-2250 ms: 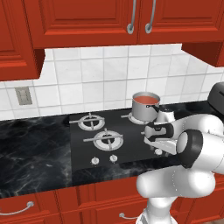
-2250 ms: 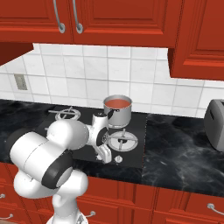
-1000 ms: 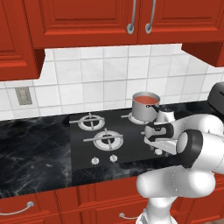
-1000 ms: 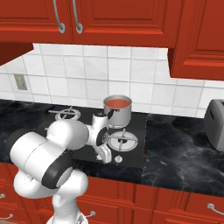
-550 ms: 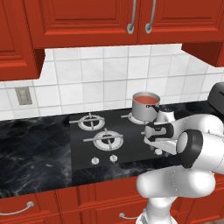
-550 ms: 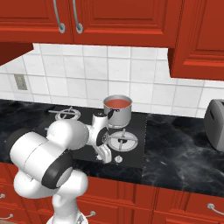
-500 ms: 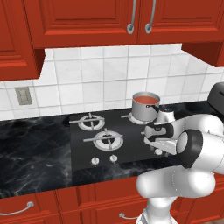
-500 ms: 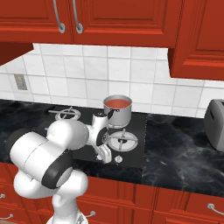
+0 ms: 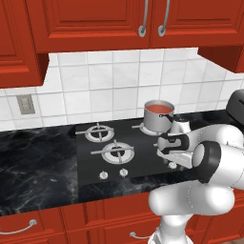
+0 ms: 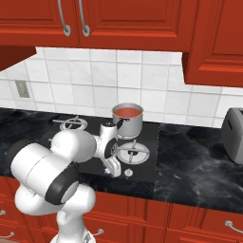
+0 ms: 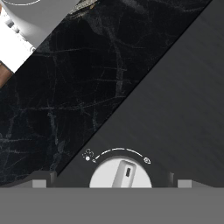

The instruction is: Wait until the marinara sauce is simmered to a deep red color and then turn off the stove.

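One knob (image 11: 121, 174) sits at six o'clock in my hand view, with my gripper (image 10: 115, 167) poised over it, jaws spread wide and empty. I judge I'm in the waiting step: the marinara sauce (image 9: 158, 107) in its saucepan (image 10: 127, 121), at the stove's (image 9: 138, 161) back burner, looks orange-red. Next I close on the knob and turn it.

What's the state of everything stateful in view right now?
marinara sauce: orange-red, not yet deep red, in the saucepan
saucepan: upright on the rear burner, no lid
stove: pan on one burner, other visible grates bare
knob: directly under the claw, untouched
claw: open, holding nothing
upper cabinet doors: closed
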Controlling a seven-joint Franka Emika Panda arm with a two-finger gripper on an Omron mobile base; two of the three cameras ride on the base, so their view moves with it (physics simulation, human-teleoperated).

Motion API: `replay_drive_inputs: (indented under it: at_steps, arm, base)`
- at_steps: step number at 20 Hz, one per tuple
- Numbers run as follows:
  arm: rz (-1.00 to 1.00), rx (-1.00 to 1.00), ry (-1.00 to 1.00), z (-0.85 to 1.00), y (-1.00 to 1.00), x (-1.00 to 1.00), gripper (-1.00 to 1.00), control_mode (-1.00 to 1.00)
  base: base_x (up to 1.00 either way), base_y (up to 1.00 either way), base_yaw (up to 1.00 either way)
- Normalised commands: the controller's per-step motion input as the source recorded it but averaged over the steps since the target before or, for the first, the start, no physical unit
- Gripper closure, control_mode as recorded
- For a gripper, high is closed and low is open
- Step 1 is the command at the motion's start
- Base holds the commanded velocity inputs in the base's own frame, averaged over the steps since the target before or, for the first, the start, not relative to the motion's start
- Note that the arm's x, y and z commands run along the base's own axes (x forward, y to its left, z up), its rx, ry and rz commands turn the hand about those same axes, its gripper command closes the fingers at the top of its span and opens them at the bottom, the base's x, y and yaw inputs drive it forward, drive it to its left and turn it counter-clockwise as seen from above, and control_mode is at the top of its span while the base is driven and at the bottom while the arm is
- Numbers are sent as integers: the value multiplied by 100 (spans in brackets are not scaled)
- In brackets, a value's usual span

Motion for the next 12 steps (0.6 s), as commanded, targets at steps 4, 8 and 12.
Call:
replay_drive_inputs:
  at_steps: [4, 8, 12]
  arm:
    - [0, 0, 0, 0, 0, 0, -100, -100]
    - [0, 0, 0, 0, 0, 0, -100, -100]
    - [0, 0, 0, 0, 0, 0, -100, -100]
  base:
    - [0, 0, 0]
    - [0, 0, 0]
    - [0, 0, 0]
